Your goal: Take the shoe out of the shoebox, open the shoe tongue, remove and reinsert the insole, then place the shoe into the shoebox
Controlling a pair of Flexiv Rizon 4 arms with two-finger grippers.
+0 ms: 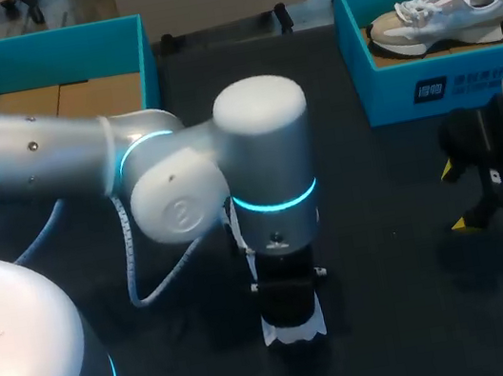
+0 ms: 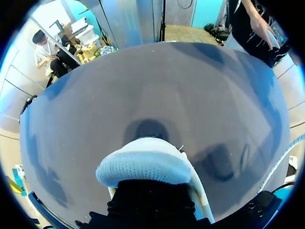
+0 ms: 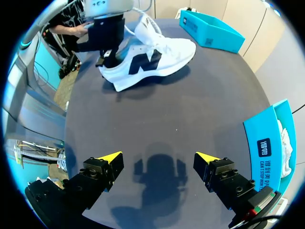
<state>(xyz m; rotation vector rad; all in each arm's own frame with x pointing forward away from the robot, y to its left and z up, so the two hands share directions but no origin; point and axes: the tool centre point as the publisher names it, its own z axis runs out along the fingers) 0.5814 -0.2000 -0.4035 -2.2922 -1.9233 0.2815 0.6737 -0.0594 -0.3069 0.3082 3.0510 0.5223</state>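
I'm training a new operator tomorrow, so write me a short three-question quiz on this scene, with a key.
1. True or false: the right claw is open and empty.
2. Fill in: the box at the table's far right corner holds a second ____.
3. Where is the white shoe with the dark side mark?
A) in the right claw
B) held by its heel in the left claw
C) inside that box
Key: 1 true; 2 shoe; 3 B.
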